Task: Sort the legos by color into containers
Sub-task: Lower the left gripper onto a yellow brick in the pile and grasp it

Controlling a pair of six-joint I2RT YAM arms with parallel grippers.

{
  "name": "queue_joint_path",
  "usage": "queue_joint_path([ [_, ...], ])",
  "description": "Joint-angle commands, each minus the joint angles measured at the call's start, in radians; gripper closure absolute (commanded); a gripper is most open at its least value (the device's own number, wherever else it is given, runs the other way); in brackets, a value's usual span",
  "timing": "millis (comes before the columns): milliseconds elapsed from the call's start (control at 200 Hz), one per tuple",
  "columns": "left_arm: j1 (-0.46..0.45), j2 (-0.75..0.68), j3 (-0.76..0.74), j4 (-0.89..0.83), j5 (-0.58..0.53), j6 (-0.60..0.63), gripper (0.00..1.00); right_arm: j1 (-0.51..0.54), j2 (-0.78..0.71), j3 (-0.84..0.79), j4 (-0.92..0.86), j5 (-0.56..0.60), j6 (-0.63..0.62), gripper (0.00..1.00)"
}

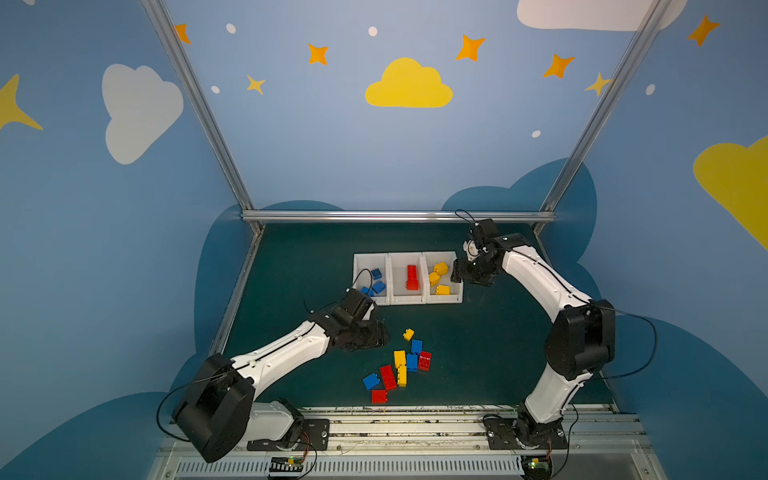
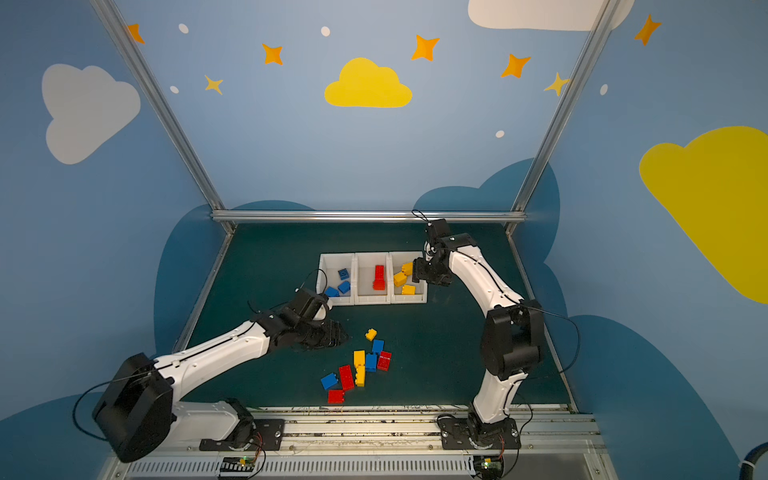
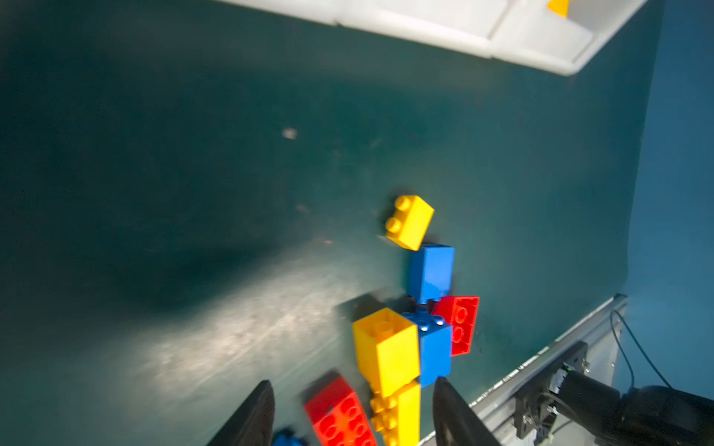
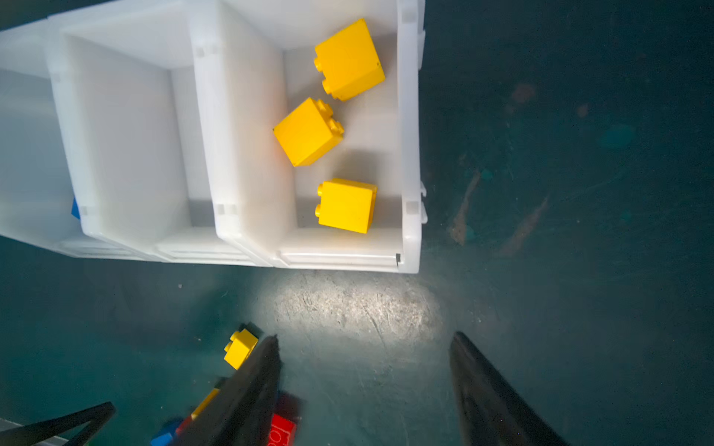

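Loose bricks (image 1: 400,359) lie lower centre in both top views, just right of the left gripper (image 3: 352,384), whose jaws are apart and empty. The right gripper (image 4: 366,336), likewise spread and empty, overlaps and hides the right edge of the bins (image 1: 389,276). The left wrist view is blurred.

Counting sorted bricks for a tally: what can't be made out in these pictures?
- Blue bin: near corner hidden by left arm, both top views.
- Blue brick: cut off by left wrist view's edge.
- Red brick: mostly behind a finger of the right tool, right wrist view.
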Motion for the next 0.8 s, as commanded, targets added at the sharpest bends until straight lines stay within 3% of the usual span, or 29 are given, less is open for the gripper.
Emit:
queue_joint_path([
  [0,-0.035,0.066,0.066,-0.033,0.019,-0.017,0.35,-0.001,-0.07,-0.067,0.035,0.007,0.014,0.3],
  [340,-0.142,0.242,0.204,-0.157,-0.008,-0.068,0.38,-0.007,-0.168,-0.24,0.101,-0.04,-0.01,0.3],
  [576,-0.163,0.328,0.298,-0.291,-0.046,-0.068,0.4,-0.018,-0.201,-0.313,0.15,-0.077,-0.007,0.3],
  [796,-0.167,0.396,0.335,-0.311,-0.047,-0.079,0.42,-0.032,-0.2,-0.322,0.161,-0.097,-0.017,0.3],
])
